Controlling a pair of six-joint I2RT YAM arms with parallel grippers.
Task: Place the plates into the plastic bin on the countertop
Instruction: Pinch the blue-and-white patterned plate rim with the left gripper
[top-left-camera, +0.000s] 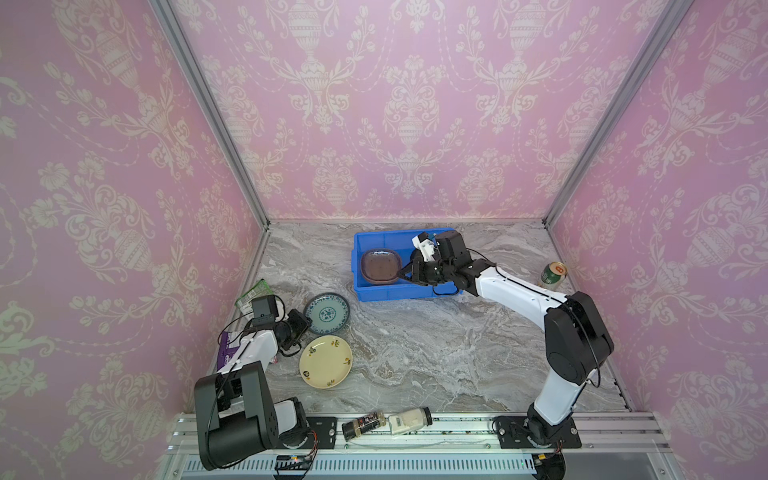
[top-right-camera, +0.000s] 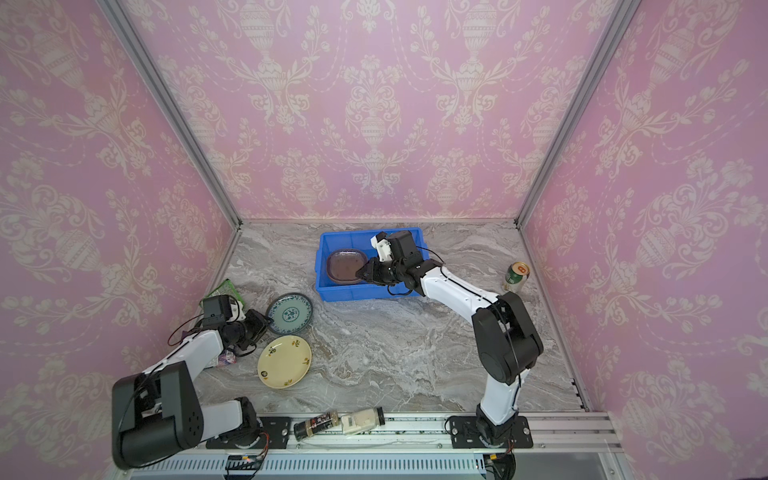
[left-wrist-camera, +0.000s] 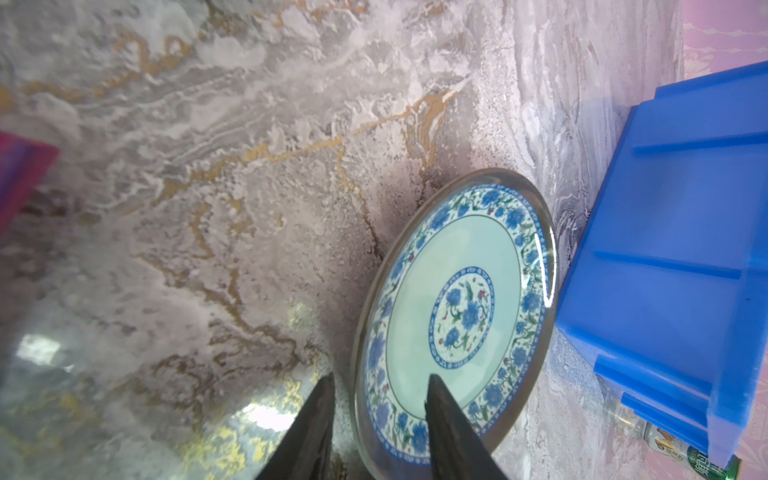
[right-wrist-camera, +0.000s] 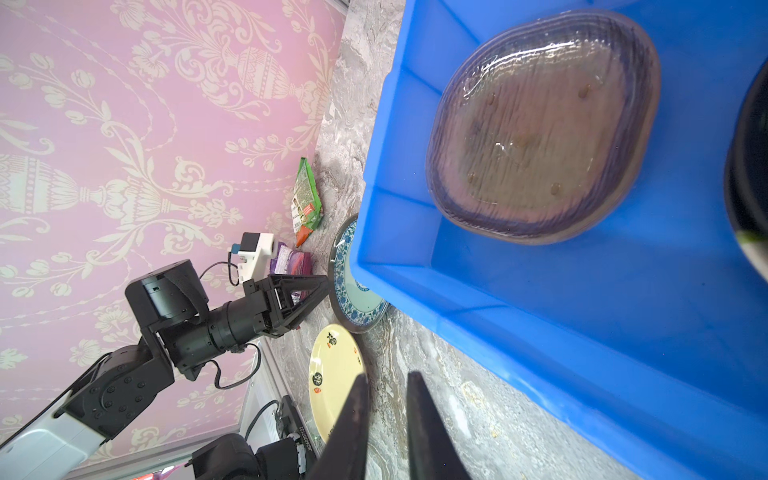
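A teal-patterned plate (top-left-camera: 327, 313) (top-right-camera: 289, 313) (left-wrist-camera: 457, 311) lies on the marbled countertop (top-left-camera: 436, 353), left of the blue plastic bin (top-left-camera: 374, 239) (top-right-camera: 340, 239) (left-wrist-camera: 665, 249). My left gripper (top-left-camera: 307, 322) (left-wrist-camera: 380, 378) stands open astride its near rim, one finger over the plate's inside, the other just outside with a small gap. A cream flowered plate (top-left-camera: 325, 361) (top-right-camera: 284, 361) lies beside it. A brownish translucent plate (top-left-camera: 380, 266) (right-wrist-camera: 540, 124) rests in the bin. Above the bin's right half, my right gripper (top-left-camera: 399, 274) (right-wrist-camera: 386, 376) holds nothing, its jaws only a narrow gap apart.
A green drink can (top-left-camera: 552, 275) (top-right-camera: 516, 276) stands at the right wall. Two spice jars (top-left-camera: 365, 424) (top-left-camera: 409, 420) lie on the front aluminium rail. A green packet (top-left-camera: 253, 293) and a purple packet (top-left-camera: 228, 345) lie by the left wall behind my left arm.
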